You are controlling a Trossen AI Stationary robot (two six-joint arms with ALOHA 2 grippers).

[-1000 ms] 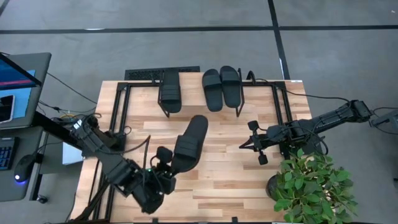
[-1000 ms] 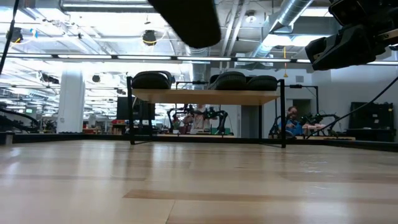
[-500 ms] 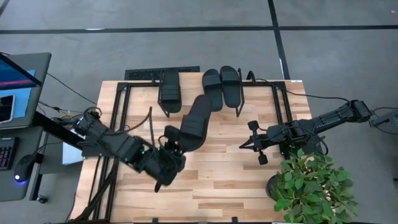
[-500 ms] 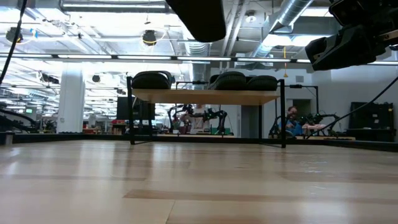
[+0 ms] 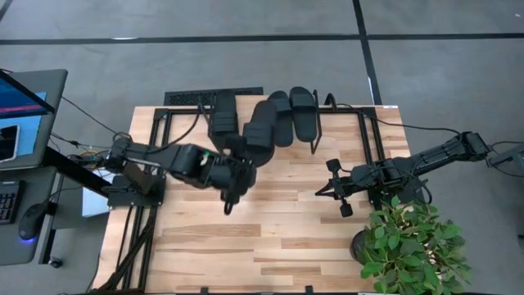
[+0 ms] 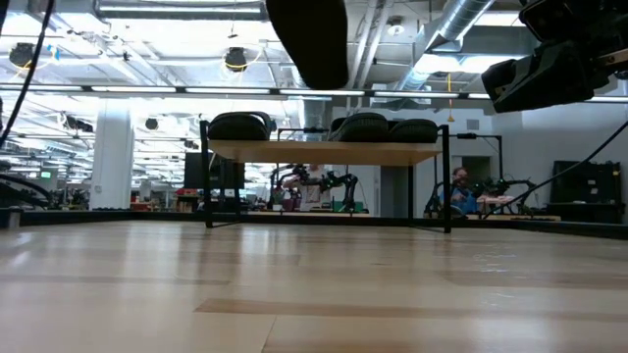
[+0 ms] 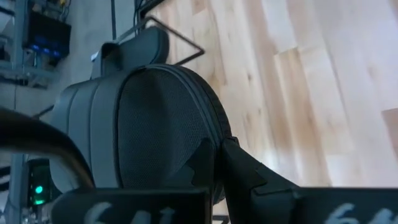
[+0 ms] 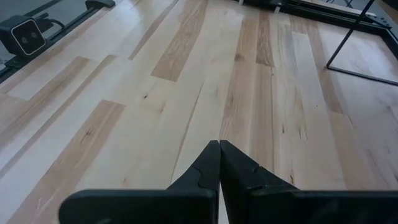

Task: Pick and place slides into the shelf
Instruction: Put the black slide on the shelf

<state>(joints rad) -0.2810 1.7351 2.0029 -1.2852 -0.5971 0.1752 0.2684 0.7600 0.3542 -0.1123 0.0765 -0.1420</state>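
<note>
Moved: left gripper point(image 5: 237, 156) carried slide point(image 5: 260, 127) to shelf point(image 6: 324, 152) | extended

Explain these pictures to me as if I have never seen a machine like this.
Two dark robot arms work at a wooden table. One picture looks straight down from above, one looks level across the tabletop, and two come from cameras on the arms' wrists. The left claw grips a black slide by one end and holds it in the air by the low shelf. Three more slides lie on top of that shelf. The right claw waits closed above bare wood, near a potted plant.
</note>
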